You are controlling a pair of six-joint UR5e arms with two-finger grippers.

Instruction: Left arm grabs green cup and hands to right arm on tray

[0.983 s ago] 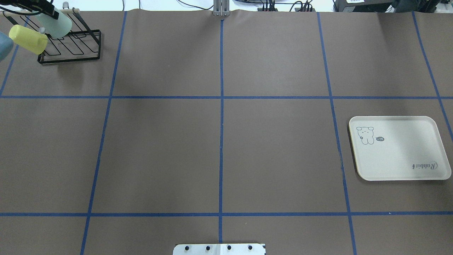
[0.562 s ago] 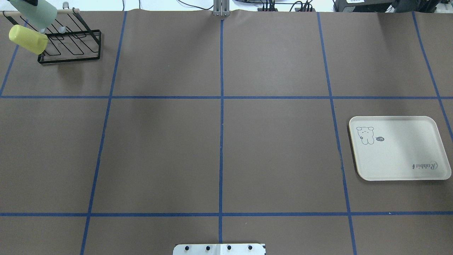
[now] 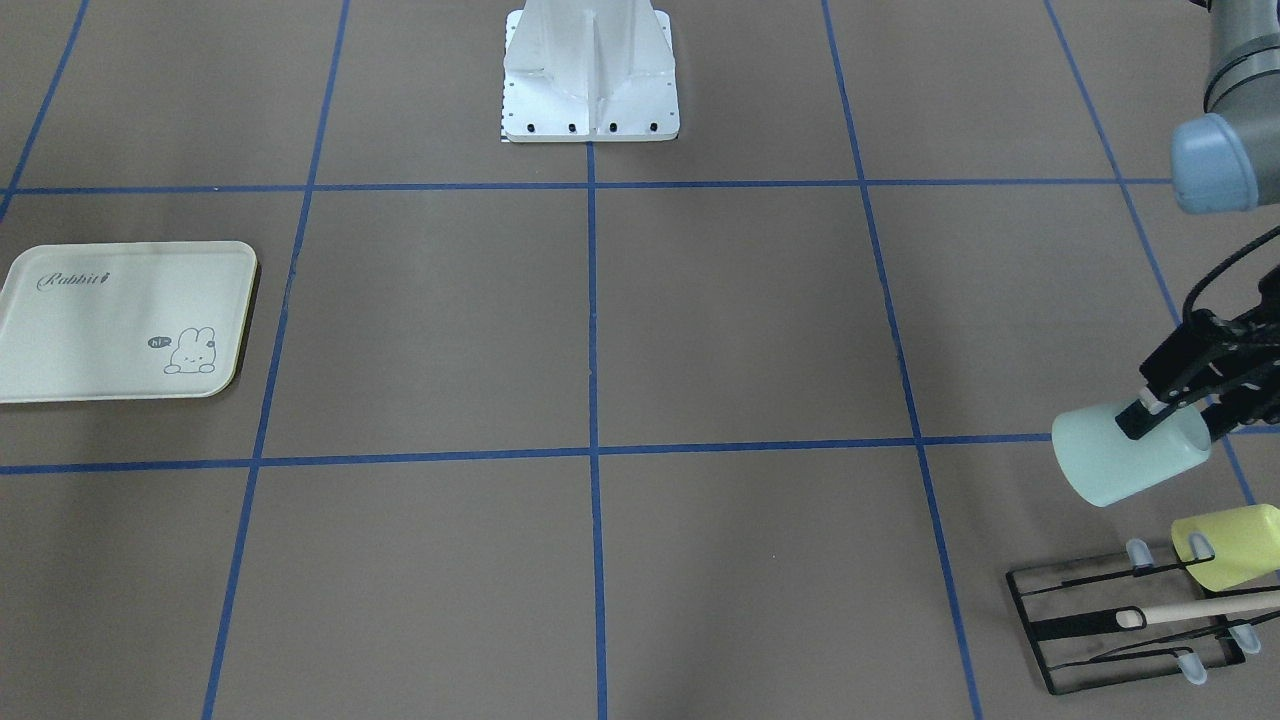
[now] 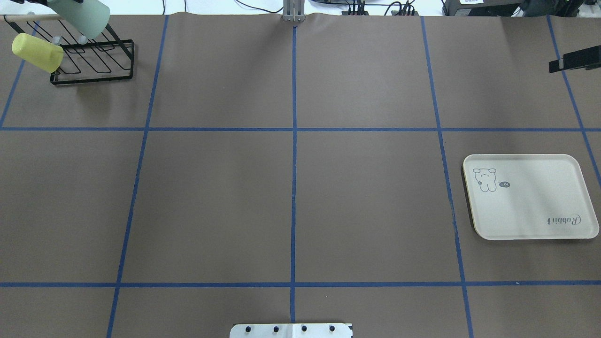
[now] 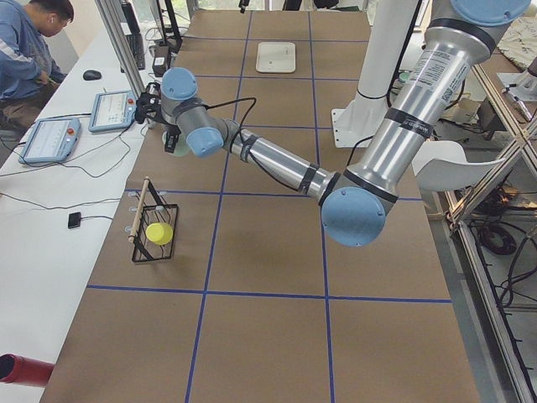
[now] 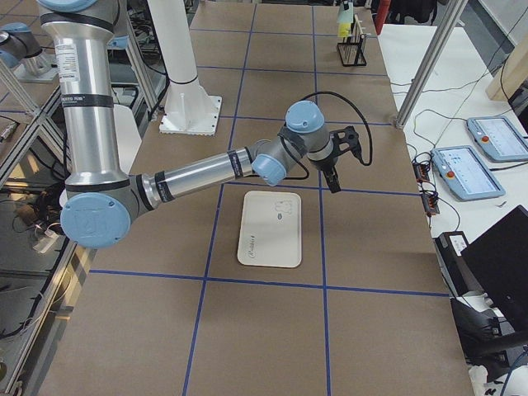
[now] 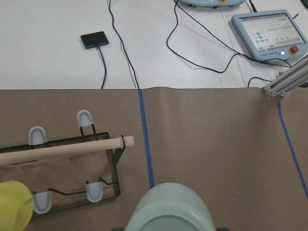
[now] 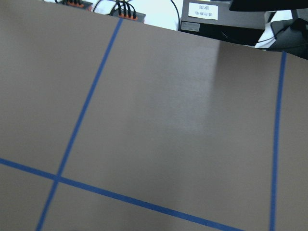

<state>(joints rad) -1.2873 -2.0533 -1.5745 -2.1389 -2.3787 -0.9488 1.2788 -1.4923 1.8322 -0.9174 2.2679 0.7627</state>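
Brown gridded bench (image 4: 291, 188). Green cup (image 3: 1115, 462) is airborne near the wire rack (image 3: 1120, 620), tipped sideways, with the left fingers (image 3: 1132, 420) pinching one end. Risk: an end-only grip could let it swivel or slip in transit. Left arm (image 5: 277, 164) is stretched far out. Right fingers (image 4: 561, 65) hover beyond the tray (image 4: 530, 211), spread wide.

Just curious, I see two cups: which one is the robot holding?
The pale green cup, gripped on its side by the left gripper above the table. The yellow cup rests on the rack, untouched.
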